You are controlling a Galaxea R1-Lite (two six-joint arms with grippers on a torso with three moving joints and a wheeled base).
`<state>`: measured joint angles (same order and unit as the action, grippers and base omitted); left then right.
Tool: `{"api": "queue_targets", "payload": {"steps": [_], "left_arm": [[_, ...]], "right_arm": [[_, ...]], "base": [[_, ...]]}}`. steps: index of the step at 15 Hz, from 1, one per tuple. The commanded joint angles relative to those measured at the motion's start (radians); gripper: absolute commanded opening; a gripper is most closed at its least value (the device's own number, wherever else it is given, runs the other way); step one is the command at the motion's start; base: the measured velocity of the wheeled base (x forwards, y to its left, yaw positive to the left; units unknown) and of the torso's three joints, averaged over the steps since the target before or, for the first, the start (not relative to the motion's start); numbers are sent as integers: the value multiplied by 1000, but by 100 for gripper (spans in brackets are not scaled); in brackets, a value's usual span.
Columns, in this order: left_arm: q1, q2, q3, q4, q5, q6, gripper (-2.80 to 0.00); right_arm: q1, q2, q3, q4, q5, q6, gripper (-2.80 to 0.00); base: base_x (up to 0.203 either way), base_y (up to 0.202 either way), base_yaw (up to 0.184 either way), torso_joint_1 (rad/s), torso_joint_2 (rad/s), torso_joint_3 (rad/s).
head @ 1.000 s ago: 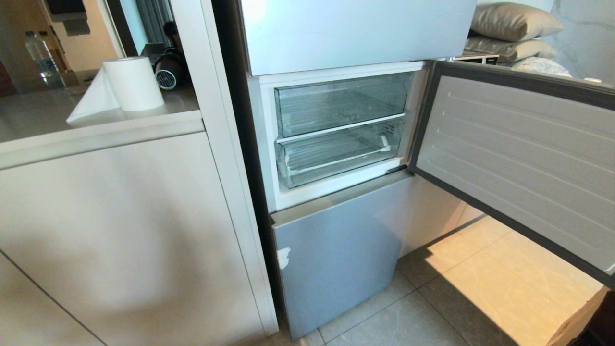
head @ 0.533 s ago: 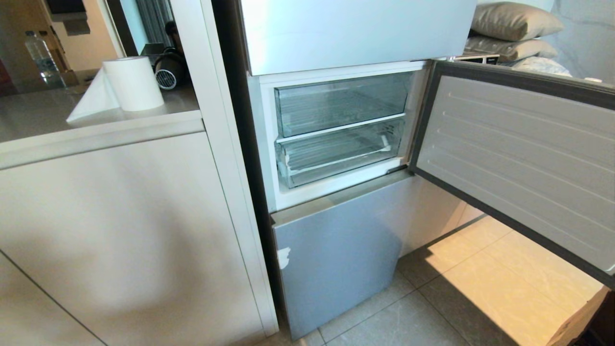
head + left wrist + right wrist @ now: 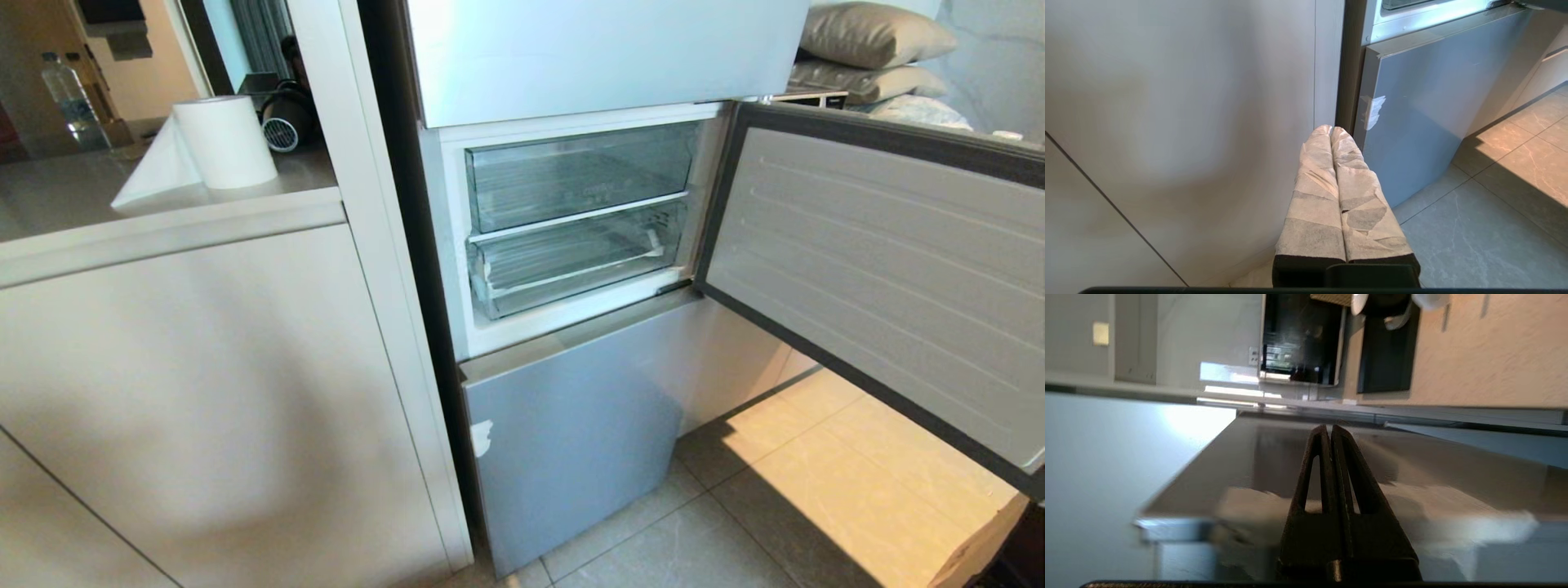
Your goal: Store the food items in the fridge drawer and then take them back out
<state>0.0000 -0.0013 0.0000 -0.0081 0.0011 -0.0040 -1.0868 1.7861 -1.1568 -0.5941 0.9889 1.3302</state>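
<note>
Fridge drawer, clear ribbed plastic, sits pushed in and empty; door-closing step pending. Both pincers, left and right, are closed, holding nothing; next, push the fridge door shut.

Left claw was closed, paper-wrapped fingers pressed together, empty. Right claw was closed too, holding nothing.

Bright daylight patch on floor tiles; soft shadows across cabinet; right wrist view blurred.
</note>
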Motion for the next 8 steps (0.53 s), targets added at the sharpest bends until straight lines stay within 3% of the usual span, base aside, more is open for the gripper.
{"api": "queue_targets", "payload": {"steps": [1, 3, 6, 7, 8], "left_arm": [[0, 1, 2, -1, 0, -1, -280], [0, 1, 2, -1, 0, -1, -280], [0, 1, 2, -1, 0, -1, -280], [0, 1, 2, 0, 0, -1, -280], [0, 1, 2, -1, 0, -1, -280]], "right_arm": [[-17, -129, 36, -4, 12, 8, -280], [-62, -191, -16, -2, 27, 32, -280], [-162, -208, -255, -7, 14, 193, -280], [-205, -182, -312, -10, -43, 216, -280], [-217, -155, -328, -8, -133, 183, -280]], "base": [[0, 0, 0, 0, 0, 0], [0, 0, 0, 0, 0, 0], [0, 0, 0, 0, 0, 0], [0, 0, 0, 0, 0, 0], [0, 0, 0, 0, 0, 0]]}}
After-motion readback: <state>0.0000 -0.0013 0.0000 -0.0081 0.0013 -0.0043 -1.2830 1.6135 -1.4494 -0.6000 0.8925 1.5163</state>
